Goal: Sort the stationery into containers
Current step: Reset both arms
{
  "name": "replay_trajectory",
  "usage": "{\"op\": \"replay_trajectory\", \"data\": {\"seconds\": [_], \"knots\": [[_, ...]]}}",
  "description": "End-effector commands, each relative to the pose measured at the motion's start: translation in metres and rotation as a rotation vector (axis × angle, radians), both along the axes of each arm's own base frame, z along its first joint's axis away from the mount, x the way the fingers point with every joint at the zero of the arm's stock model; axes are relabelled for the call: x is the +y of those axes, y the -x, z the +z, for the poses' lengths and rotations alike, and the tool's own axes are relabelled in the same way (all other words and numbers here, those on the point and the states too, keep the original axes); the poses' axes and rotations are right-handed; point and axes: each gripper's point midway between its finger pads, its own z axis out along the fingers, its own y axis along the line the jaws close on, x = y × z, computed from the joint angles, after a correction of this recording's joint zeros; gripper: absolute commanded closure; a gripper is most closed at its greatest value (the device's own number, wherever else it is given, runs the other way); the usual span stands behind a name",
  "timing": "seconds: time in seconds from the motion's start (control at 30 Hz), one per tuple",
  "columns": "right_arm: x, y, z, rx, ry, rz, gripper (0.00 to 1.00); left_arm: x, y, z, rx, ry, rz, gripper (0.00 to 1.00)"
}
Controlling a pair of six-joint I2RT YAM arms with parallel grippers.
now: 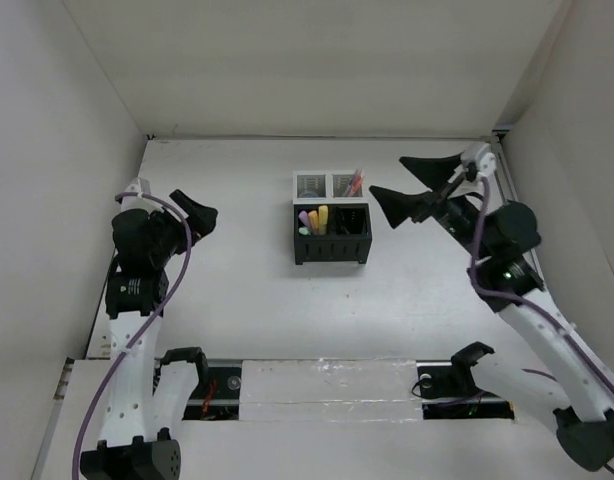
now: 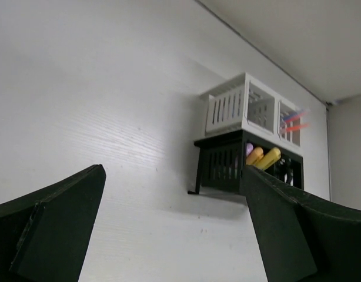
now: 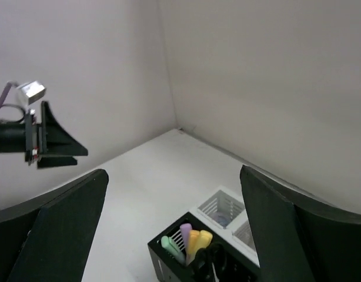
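We see the left arm bent, its left gripper at 9 o'clock of the bins, jaws spread wide, nothing held. The right gripper sits at 2 o'clock of them, also wide apart, empty. At mid-table the black bins touch the white mesh bins at their 12 o'clock. Markers stand in the left black bin, red pens in the right white one.
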Motion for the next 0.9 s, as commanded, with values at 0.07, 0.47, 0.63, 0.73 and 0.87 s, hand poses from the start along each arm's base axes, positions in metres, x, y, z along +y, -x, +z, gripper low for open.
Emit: {"op": "replay_trajectory", "data": {"seconds": [0.07, 0.47, 0.63, 0.73, 0.87], "knots": [[-0.091, 0.017, -0.041, 0.335, 0.095, -0.49, 0.0, 0.046, 0.015, 0.057, -0.1, -0.11, 0.253, 0.0], [-0.183, 0.132, -0.041, 0.42, 0.082, -0.619, 0.0, 0.077, 0.081, 0.103, -0.145, -0.153, 0.466, 0.0], [-0.213, 0.164, -0.03, 0.4, 0.061, -0.666, 0.0, 0.077, 0.109, 0.114, -0.23, -0.122, 0.498, 0.0], [-0.221, 0.173, -0.03, 0.389, 0.046, -0.676, 0.0, 0.076, 0.109, 0.105, -0.216, -0.115, 0.5, 0.0], [-0.231, 0.18, -0.028, 0.376, 0.023, -0.696, 0.0, 0.073, 0.104, 0.091, -0.19, -0.113, 0.479, 0.0]]}}
